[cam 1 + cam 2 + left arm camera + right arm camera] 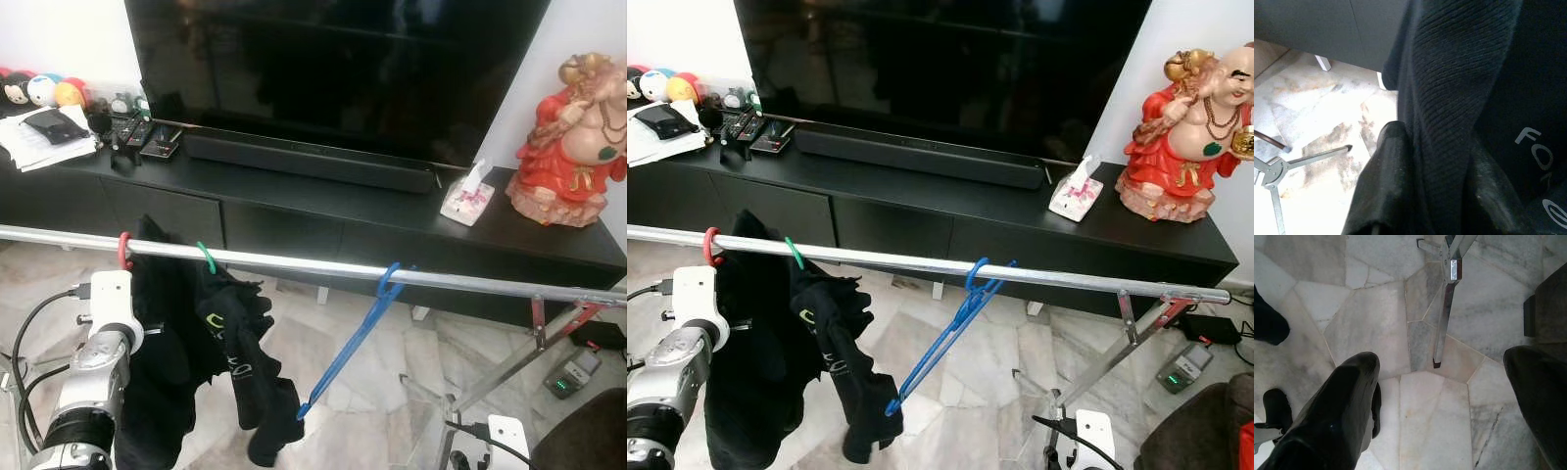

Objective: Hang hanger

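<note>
An empty blue hanger (pixel 358 333) hangs by its hook on the silver rail (pixel 470 281) of a drying rack, its body slanting down to the left. Further left on the rail, a red hook (pixel 124 250) and a green hook (pixel 207 258) carry black garments (pixel 230 357). My left arm (pixel 98 367) is raised beside those clothes. In the left wrist view, my left gripper (pixel 1442 191) has a fold of black knitted garment (pixel 1449 98) pinched between its fingers (pixel 1386 186). My right gripper (pixel 1449 396) hangs low and open above the marble floor, holding nothing.
Behind the rack stands a long black TV cabinet (pixel 294 211) with a large TV (pixel 333 59), a soundbar, remotes, a tissue pack (pixel 467 201) and a red figurine (pixel 573 142). The rack's folding legs (pixel 529 357) spread over the floor at right, near a small device (pixel 568 377).
</note>
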Controlling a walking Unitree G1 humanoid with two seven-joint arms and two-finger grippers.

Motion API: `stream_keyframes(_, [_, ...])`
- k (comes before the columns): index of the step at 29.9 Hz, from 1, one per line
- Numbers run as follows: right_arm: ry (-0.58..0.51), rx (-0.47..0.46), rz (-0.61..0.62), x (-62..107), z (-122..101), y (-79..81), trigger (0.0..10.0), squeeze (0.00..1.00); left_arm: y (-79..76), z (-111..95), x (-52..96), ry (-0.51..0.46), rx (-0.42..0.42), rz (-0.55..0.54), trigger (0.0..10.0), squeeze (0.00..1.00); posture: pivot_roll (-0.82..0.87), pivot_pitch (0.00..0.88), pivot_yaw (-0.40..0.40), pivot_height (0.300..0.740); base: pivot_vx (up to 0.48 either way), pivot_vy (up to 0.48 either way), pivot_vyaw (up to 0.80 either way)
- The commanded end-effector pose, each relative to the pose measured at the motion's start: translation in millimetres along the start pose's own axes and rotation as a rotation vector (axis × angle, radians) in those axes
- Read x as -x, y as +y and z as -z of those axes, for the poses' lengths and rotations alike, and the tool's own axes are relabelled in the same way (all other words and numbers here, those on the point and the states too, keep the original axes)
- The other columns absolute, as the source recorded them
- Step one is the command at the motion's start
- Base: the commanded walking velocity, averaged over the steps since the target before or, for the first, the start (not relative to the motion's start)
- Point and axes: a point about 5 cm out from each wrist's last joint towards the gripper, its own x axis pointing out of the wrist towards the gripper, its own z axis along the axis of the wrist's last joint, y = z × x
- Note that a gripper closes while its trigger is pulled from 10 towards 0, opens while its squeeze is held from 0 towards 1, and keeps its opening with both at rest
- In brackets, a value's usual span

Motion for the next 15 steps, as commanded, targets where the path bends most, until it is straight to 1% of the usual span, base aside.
stream_keyframes(1, [-0.006,-0.007,0.017,0.8,-3,-5.9,10.0,0.00,3.9,-7,4.0,-0.059,0.001,-0.012,10.0,1.00,0.02,0.000,-0.095,0.740,0.000,0.000,0.00])
stream_keyframes(5, [-0.006,-0.007,0.016,0.8,-3,-5.8,10.0,0.00,5.1,-10,6.7,-0.093,0.007,-0.010,10.0,1.00,0.03,0.000,-0.096,0.740,0.000,0.000,0.00])
stream_keyframes(6, [-0.005,-0.005,0.015,0.7,-2,-5.4,10.0,0.00,6.0,-12,9.1,-0.117,-0.026,-0.012,10.0,1.00,0.03,0.000,-0.096,0.740,0.000,0.000,0.00])
stream_keyframes(7, [-0.005,-0.005,0.015,0.7,-2,-5.4,10.0,0.00,6.0,-12,9.1,-0.117,-0.026,-0.012,10.0,1.00,0.03,0.000,-0.096,0.740,0.000,0.000,0.00])
stream_keyframes(8, [-0.004,-0.006,0.014,0.6,-2,-4.9,10.0,0.00,5.4,-10,12.1,-0.125,-0.043,-0.008,10.0,1.00,0.03,0.000,-0.092,0.740,0.000,0.000,0.00])
stream_keyframes(10, [-0.004,-0.007,0.013,0.6,-2,-4.5,10.0,0.00,4.5,-8,14.8,-0.129,-0.028,-0.002,10.0,1.00,0.03,0.000,-0.092,0.740,0.000,0.000,0.00])
stream_keyframes(12, [-0.004,-0.010,0.013,0.7,-1,-4.4,10.0,0.00,0.9,-7,23.2,-0.153,-0.058,0.027,10.0,1.00,0.03,0.000,-0.090,0.740,0.000,0.000,0.00])
stream_keyframes(13, [-0.004,-0.010,0.013,0.7,-1,-4.4,10.0,0.00,0.9,-7,23.2,-0.153,-0.058,0.027,10.0,1.00,0.03,0.000,-0.090,0.740,0.000,0.000,0.00])
stream_keyframes(15, [-0.002,-0.010,0.014,0.8,0,-4.3,10.0,0.00,-1.3,-7,29.2,-0.179,-0.050,0.046,10.0,1.00,0.03,0.000,-0.090,0.740,0.000,0.000,0.00])
